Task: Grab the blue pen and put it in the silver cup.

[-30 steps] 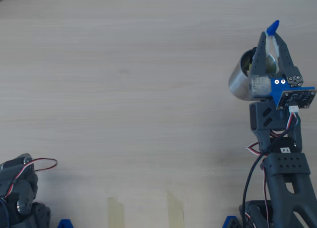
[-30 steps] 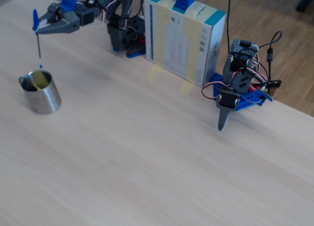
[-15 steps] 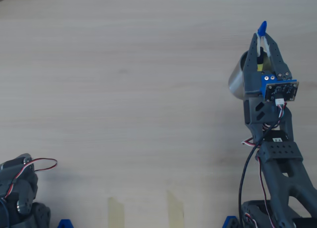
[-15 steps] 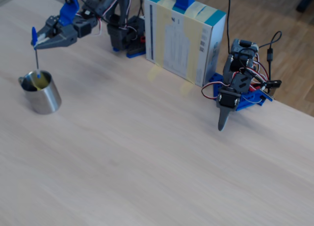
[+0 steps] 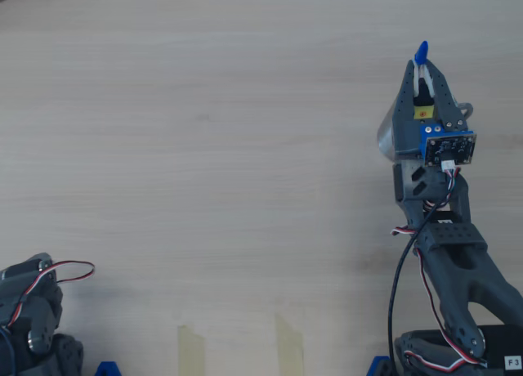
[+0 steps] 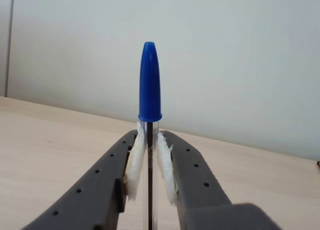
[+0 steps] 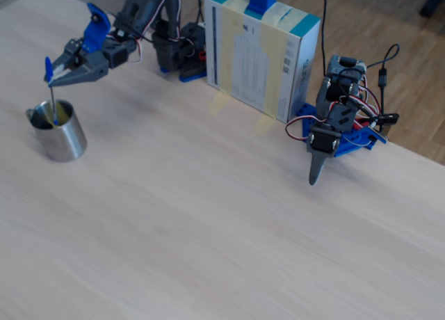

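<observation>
— So where is the blue pen point(image 7: 51, 90) just now?
— Upright, cap at the top, pinched by the pincer point(image 7: 57, 76) just under the cap. In the wrist view the clear barrel point(image 6: 149, 175) runs down between two white pads point(image 6: 134, 162), both pressed against it.
— And its lower end?
— In the fixed view the tip sits inside the mouth of the silver cup point(image 7: 58, 133), below the rim. Whether it touches the bottom I cannot tell.
— Anything else in the cup?
— Something yellowish shows against the inner wall; too small to name.
— What does the overhead view give?
— The arm covers most of the cup point(image 5: 388, 135); only its left flank and a bit of handle at the right peek out. The blue cap point(image 5: 421, 52) pokes beyond the pincer tips point(image 5: 420, 65).
— And around it?
— The cup stands on the pale wooden worktop point(image 7: 208, 216), handle toward the left in the fixed view. Well apart, a white and teal box point(image 7: 261, 52) stands upright, and a second arm point(image 7: 337, 129) sits folded beside it.
</observation>
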